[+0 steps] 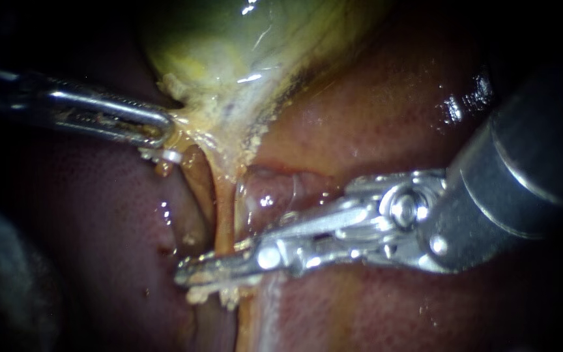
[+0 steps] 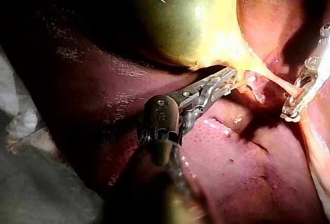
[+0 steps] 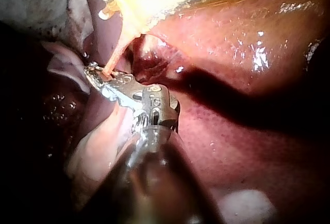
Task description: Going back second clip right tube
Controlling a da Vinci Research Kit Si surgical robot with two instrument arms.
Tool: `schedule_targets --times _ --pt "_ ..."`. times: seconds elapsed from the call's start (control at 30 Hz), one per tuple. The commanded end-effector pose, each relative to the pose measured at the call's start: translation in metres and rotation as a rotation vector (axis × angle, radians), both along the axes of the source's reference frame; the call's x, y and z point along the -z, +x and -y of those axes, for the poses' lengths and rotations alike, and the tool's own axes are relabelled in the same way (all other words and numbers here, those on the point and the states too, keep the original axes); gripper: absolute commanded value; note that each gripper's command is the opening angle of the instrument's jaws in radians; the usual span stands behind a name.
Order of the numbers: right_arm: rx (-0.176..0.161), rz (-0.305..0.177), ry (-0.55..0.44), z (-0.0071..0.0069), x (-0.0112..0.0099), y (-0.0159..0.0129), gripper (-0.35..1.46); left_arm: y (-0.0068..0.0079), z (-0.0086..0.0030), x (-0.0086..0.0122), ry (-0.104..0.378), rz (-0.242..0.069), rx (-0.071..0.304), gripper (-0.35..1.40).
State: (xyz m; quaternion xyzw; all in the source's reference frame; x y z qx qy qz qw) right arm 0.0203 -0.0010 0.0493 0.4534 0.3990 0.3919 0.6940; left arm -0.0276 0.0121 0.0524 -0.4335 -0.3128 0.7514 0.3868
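The green-yellow gallbladder (image 1: 229,39) narrows to a yellow neck. My left instrument (image 1: 164,127) comes in from the left, its jaws shut on the neck's edge and holding it taut. From the neck a thin orange tube (image 1: 225,215), the right one of two strands, runs down. My right instrument (image 1: 187,274) crosses its lower end with jaws closed on it, and yellow crumbs stick to them. The right wrist view shows the tube (image 3: 116,53) ending in the right instrument (image 3: 95,74). In the left wrist view my left instrument (image 2: 229,79) holds the neck with the right instrument (image 2: 290,113) beyond it.
Dark red liver (image 1: 373,111) lies all around and under the tube. A second brownish strand (image 1: 193,189) runs beside the tube. A small pale shiny piece (image 1: 171,155) sits just under the left jaws. Pale cloth (image 2: 20,126) lies beside the liver.
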Motion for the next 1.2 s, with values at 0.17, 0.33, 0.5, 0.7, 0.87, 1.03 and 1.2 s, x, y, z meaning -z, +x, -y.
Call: schedule_targets --times 0.17,0.33,0.5,0.7,0.87,1.03,1.2 --pt "0.012 -0.026 -0.065 -0.0002 -0.0006 0.0002 0.07 0.0 0.0 0.0001 0.0 0.0 0.0 -0.35" --pt "-0.002 -0.069 -0.084 0.0006 -0.0023 0.0007 0.36 0.0 0.0 0.0001 0.0 0.0 0.0 -0.35" --pt "0.019 -0.085 -0.15 0.0018 -0.0053 0.0007 0.46 0.0 0.0001 0.0001 0.0 0.0 0.0 -0.35" --pt "-0.003 -0.102 -0.297 0.0009 -0.0068 -0.0005 0.49 -0.0001 0.0001 0.0002 0.0 -0.001 0.001 -0.35" --pt "0.008 -0.121 -0.389 0.0005 -0.0065 -0.0028 0.49 0.0 0.0001 0.0003 0.0 0.0 0.001 -0.35" --pt "0.03 -0.147 -0.472 0.0 -0.0055 -0.0049 0.49 0.0 0.0001 0.0003 0.0 0.0 0.001 -0.35" --pt "0.061 -0.186 -0.6 -0.0011 -0.0038 -0.0077 0.5 0.0 0.0001 0.0003 0.0 0.0 0.0 -0.35"
